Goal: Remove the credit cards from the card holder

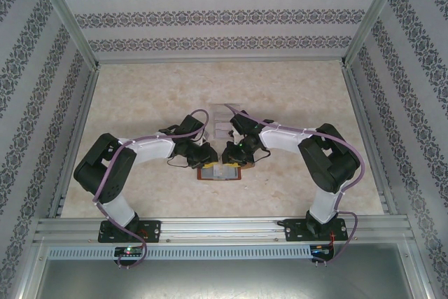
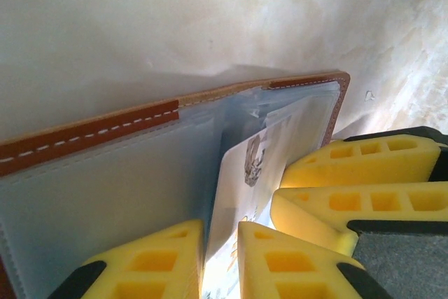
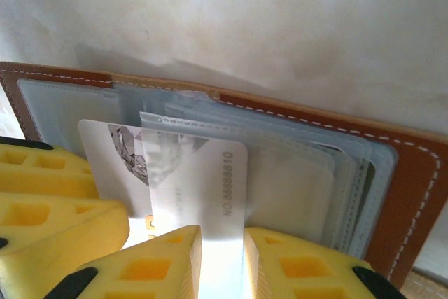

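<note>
The brown leather card holder (image 1: 219, 174) lies open on the table, its grey-blue pockets (image 2: 105, 194) facing up. A whitish credit card (image 3: 112, 173) with a grey emblem sticks partway out of a clear pocket leaf (image 3: 294, 180). My left gripper (image 2: 220, 260) is closing on the card's (image 2: 241, 173) near edge. My right gripper (image 3: 222, 264) is closed to a narrow gap on the leaf, through which the card's number shows. The two grippers meet over the wallet, left (image 1: 212, 161) and right (image 1: 231, 160). Each one's yellow fingers show in the other's wrist view (image 2: 350, 166) (image 3: 49, 173). Other cards are hidden.
A clear plastic box (image 1: 224, 118) stands just behind the wallet. The pale marbled table (image 1: 140, 103) is walled in by patterned panels and an aluminium frame (image 1: 224, 229) along the near edge.
</note>
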